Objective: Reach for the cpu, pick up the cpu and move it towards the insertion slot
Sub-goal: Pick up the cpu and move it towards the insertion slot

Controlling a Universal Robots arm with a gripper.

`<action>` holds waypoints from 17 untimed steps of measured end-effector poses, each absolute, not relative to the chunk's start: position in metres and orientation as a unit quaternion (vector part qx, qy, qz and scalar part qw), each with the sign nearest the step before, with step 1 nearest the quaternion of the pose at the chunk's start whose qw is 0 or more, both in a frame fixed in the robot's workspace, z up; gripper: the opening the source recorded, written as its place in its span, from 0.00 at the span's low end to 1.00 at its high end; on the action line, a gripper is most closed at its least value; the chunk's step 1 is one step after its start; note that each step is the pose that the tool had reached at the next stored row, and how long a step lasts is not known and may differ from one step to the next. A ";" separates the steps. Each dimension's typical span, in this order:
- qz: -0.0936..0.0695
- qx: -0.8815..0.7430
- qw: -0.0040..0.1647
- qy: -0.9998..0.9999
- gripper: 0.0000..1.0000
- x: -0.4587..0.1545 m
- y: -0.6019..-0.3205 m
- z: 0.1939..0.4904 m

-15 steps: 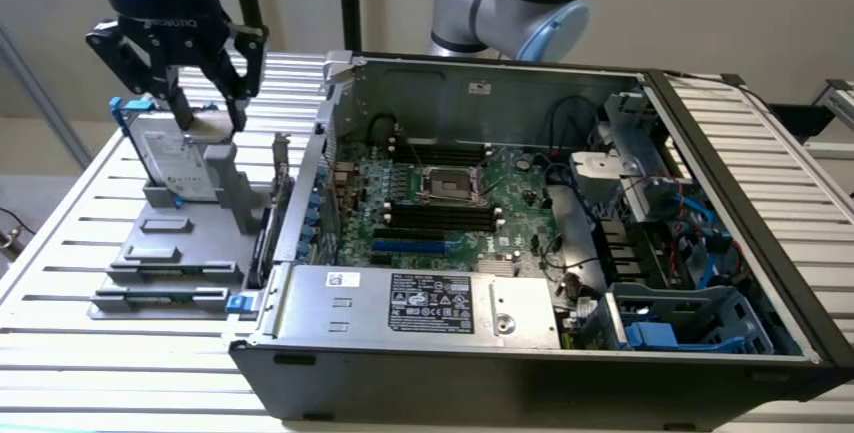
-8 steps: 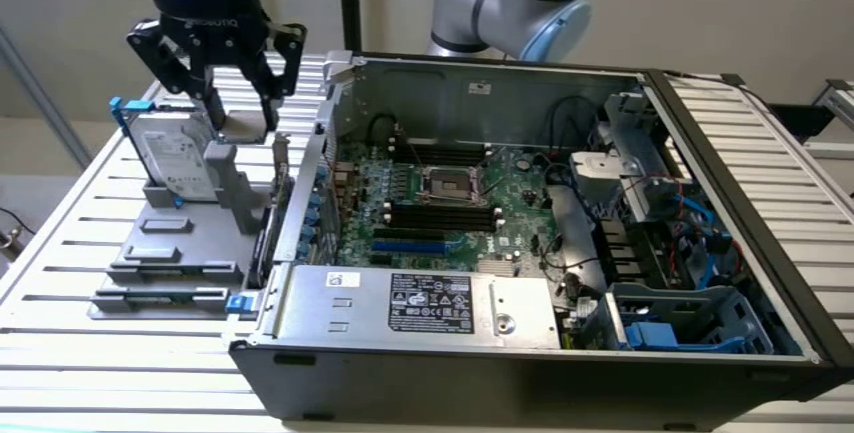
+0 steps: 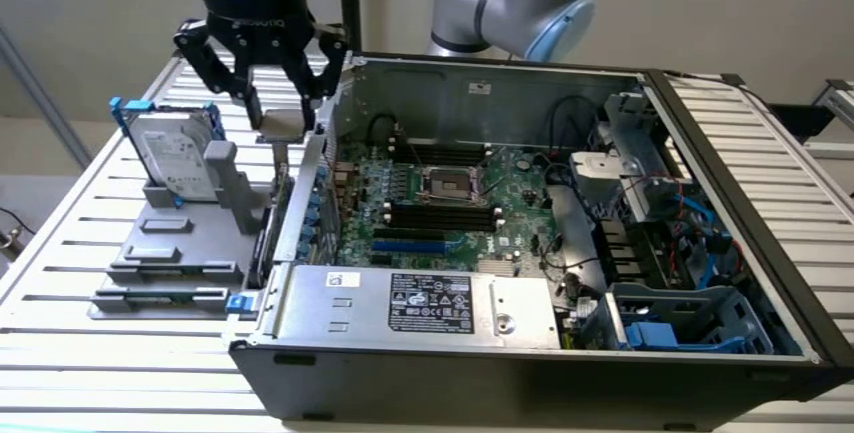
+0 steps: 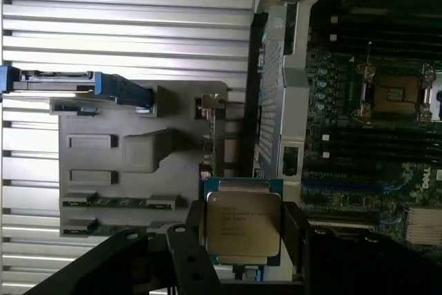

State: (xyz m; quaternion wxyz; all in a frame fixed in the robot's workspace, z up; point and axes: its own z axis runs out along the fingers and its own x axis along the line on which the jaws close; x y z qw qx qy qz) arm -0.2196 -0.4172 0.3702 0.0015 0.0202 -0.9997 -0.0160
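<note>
The tool (image 3: 283,111) hangs above the gap between the grey holder (image 3: 187,243) and the open computer case (image 3: 747,193), near the case's wall on the exterior view's left. Its 2 black fingers (image 3: 251,103) stand wide apart around the cpu (image 3: 284,123), which they hold clear of the holder, lifted up in the air. In the wrist view the cpu (image 4: 243,222) shows its shiny silver top with faint printed lines, sitting between the dark fingers (image 4: 293,229) on either side.

The insertion slot (image 3: 451,186) lies inside the case on the green board (image 3: 521,223), a square metal frame with a dark centre, well apart from the cpu and lower than it. In the wrist view the slot (image 4: 397,94) sits on the board (image 4: 331,101) far across from the held chip. Just beside it run long black memory slots (image 3: 441,217).

On the grey holder stands a silver hard drive (image 3: 176,158) with a blue bracket, upright and leaning slightly, on the exterior view's left of the tool. The holder and the case rest on a slatted metal table (image 3: 80,353). A silver power box (image 3: 427,303) with a black label fills the near part of the case. The arm's blue and silver joint (image 3: 514,3) rises behind the case.
</note>
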 end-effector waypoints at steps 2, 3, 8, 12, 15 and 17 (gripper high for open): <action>-0.017 0.020 0.002 -1.000 0.54 -0.210 -0.417 0.370; -0.018 0.020 0.001 -1.000 0.54 -0.206 -0.417 0.370; -0.025 0.020 0.001 -0.999 0.54 -0.183 -0.417 0.370; -0.033 0.020 0.001 -0.999 0.54 -0.165 -0.417 0.370; -0.037 0.020 0.001 -0.999 0.54 -0.151 -0.417 0.370; -0.039 0.020 0.001 -0.999 0.54 -0.142 -0.417 0.370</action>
